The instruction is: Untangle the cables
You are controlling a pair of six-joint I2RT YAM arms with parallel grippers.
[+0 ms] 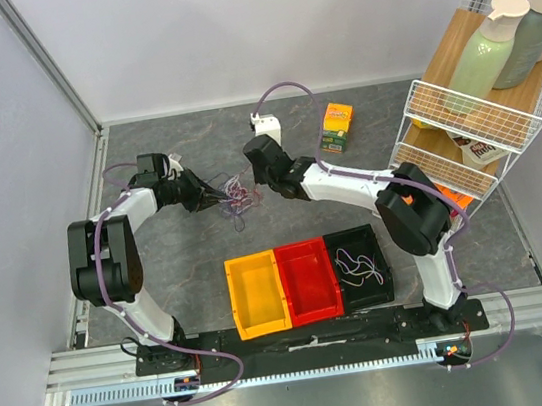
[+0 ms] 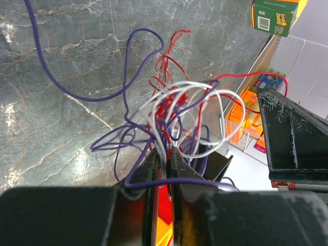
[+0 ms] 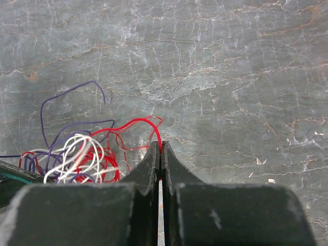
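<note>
The cables (image 2: pixel 179 113) sit as one knot of purple, red and white loops on the grey worktop (image 3: pixel 230 77), between the two arms. The left gripper (image 2: pixel 165 154) has its jaws pinched nearly together on a bunch of strands at the near edge of the knot, probably to anchor the mass so that it cannot slide. The right gripper (image 3: pixel 161 148) faces the knot from the other side. Its jaws are closed flat on what looks like a single loop of the red cable (image 3: pixel 138 123), though the tips hide the exact contact. Holding one strand apart from a pinned bundle suits drawing it free. A loose cable (image 1: pixel 359 269) lies in the black bin (image 1: pixel 351 233) nearer the arm bases, so sorting is likely under way.
</note>
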